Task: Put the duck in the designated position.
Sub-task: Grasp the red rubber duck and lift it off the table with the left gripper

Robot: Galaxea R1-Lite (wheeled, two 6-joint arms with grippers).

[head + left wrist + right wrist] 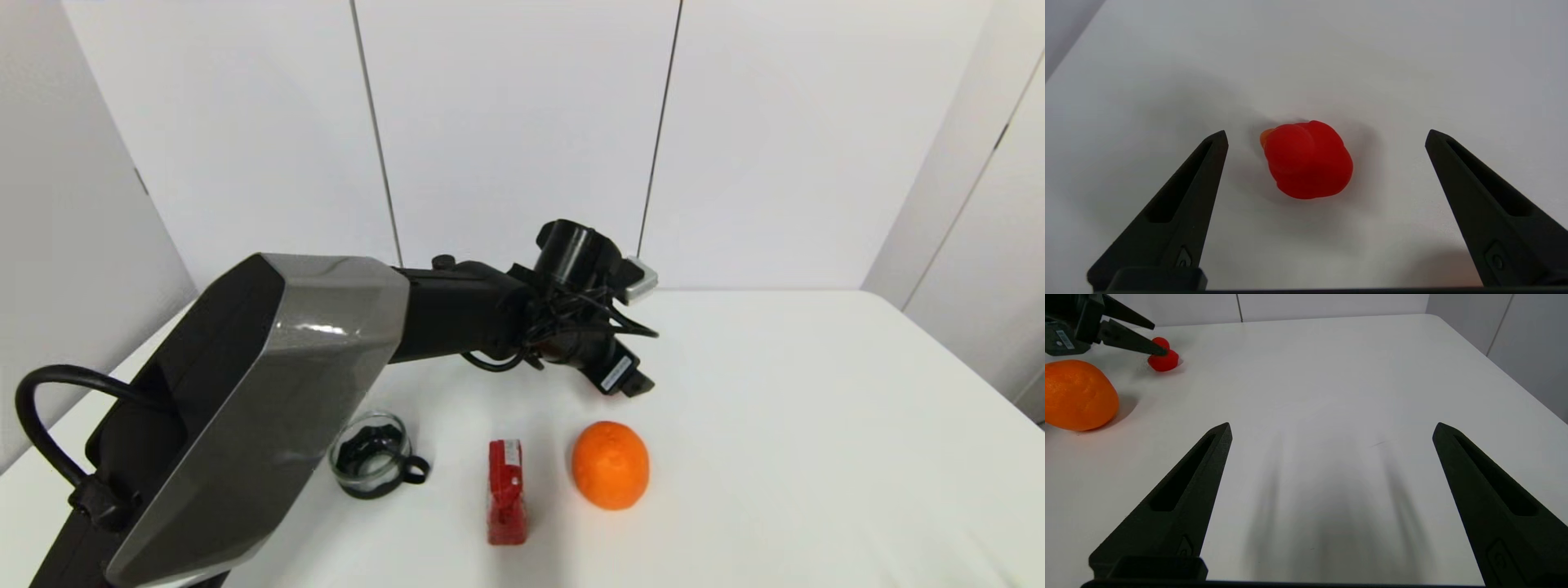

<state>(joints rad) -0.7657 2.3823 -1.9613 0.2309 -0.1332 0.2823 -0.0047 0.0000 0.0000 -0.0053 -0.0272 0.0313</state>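
Note:
A small red duck (1308, 161) rests on the bare white table (1412, 61). My left gripper (1327, 132) is open, one finger on each side of the duck and both clear of it. From the right wrist view the duck (1164, 361) sits beyond the orange, with the left gripper's fingers (1126, 341) reaching over it. In the head view the left wrist (584, 327) hides the duck. No mark shows the designated position, so I cannot tell where it lies. My right gripper (1332, 424) hangs open above bare table at the right.
A large orange (611, 464) lies near the front middle of the table, close to the left wrist. An upright red packet (506, 490) stands left of it. A glass cup (371, 464) with something black inside stands further left. White wall panels (522, 122) back the table.

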